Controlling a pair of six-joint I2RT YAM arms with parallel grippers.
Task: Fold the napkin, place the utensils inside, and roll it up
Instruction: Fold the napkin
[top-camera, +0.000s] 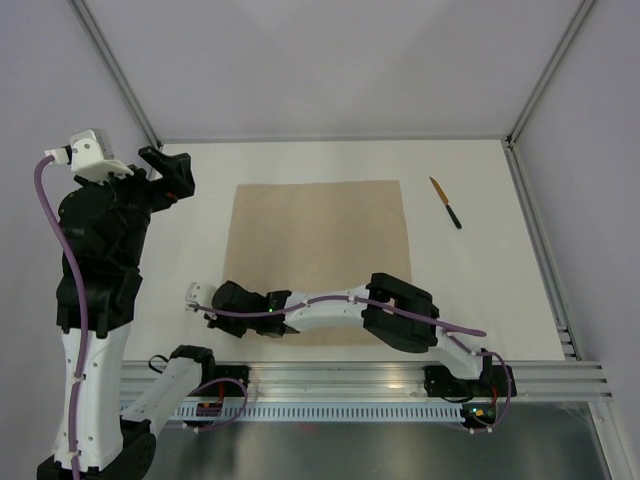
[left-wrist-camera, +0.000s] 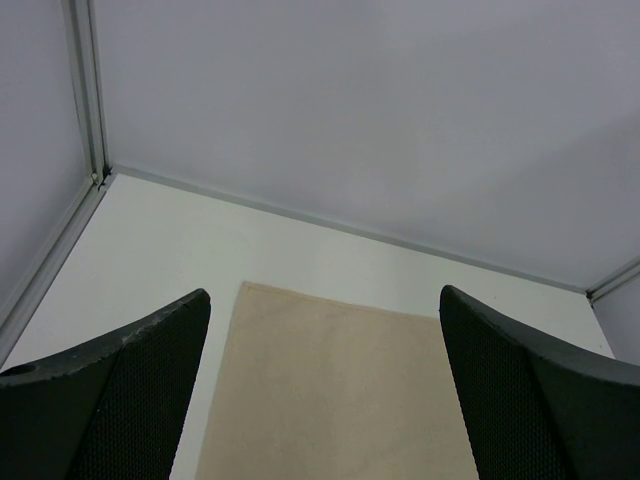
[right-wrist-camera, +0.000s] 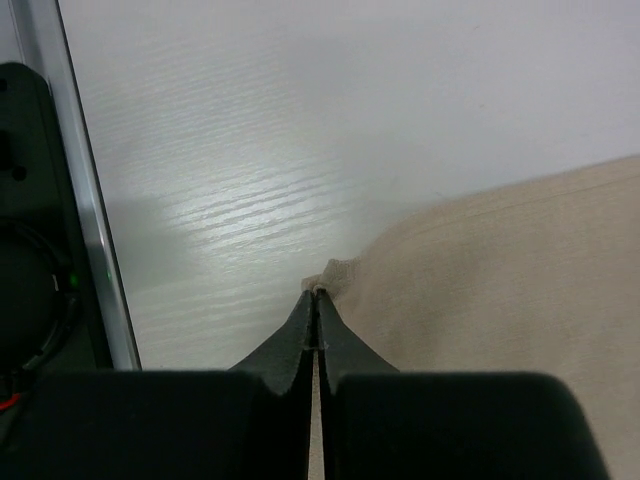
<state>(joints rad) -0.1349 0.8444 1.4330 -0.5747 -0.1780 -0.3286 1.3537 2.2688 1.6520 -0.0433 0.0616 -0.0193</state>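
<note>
The tan napkin (top-camera: 320, 250) lies flat on the white table. My right arm reaches across its near edge, and my right gripper (top-camera: 200, 300) is at the napkin's near left corner. In the right wrist view the gripper (right-wrist-camera: 318, 292) is shut on that corner, which bunches up at the tips, with the rest of the napkin (right-wrist-camera: 500, 270) spreading to the right. My left gripper (top-camera: 170, 175) is raised off the napkin's far left corner, open and empty. In the left wrist view (left-wrist-camera: 322, 293) its fingers stand wide apart above the napkin (left-wrist-camera: 330, 390). A knife (top-camera: 446, 202) with a black handle lies right of the napkin.
Grey walls and metal frame posts (top-camera: 120, 75) enclose the table on the left, back and right. A metal rail (top-camera: 400, 375) runs along the near edge by the arm bases. The left arm's base (right-wrist-camera: 30, 220) shows at the left of the right wrist view.
</note>
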